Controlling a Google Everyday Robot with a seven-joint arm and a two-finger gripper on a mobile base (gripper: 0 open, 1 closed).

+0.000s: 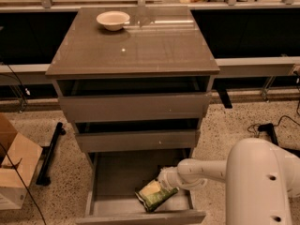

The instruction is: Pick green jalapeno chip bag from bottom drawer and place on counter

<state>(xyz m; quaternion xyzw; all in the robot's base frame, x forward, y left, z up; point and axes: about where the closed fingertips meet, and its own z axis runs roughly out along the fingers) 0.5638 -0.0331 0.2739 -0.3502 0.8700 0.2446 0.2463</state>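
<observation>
One tool [165,183] (grip unclear) touches chip bag [153,195] in bottom drawer [115,182], below middle drawer [138,140].

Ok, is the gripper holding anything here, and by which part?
It cannot be told. The gripper is down in the bottom drawer, at the upper right end of the green jalapeno chip bag, but whether it grips the bag can't be made out.
</observation>
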